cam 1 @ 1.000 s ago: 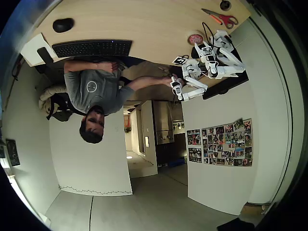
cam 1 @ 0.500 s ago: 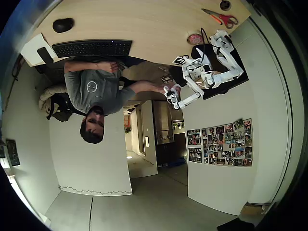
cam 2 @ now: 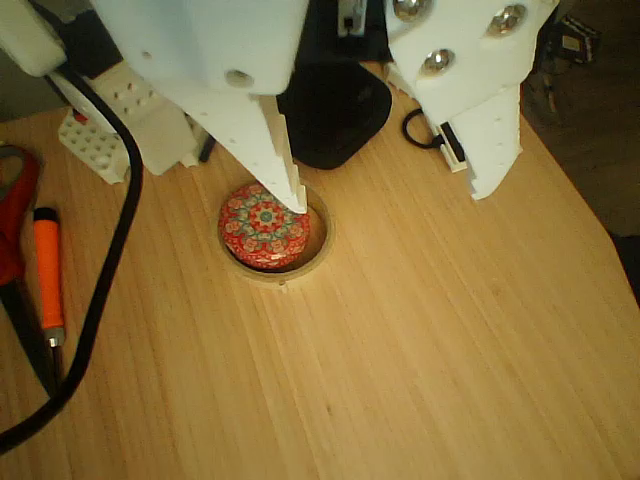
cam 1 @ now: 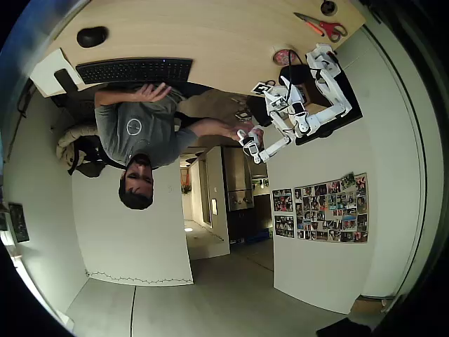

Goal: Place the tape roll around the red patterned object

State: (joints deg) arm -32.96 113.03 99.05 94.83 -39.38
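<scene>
The tape roll [cam 2: 283,262] lies flat on the wooden counter [cam 2: 430,360], ringed around the red patterned object [cam 2: 263,227], which sits inside its hole. The white pincer [cam 2: 390,200] hangs above with its 2 fingers spread apart and nothing between them; one fingertip [cam 2: 293,195] overlaps the ball's upper right edge in the wrist view. A black cable [cam 2: 95,300] curves across the counter at left, beside an orange-handled tool [cam 2: 48,270]. Overhead, the ring [cam 1: 284,56] sits near the red-handled scissors [cam 1: 321,27].
</scene>
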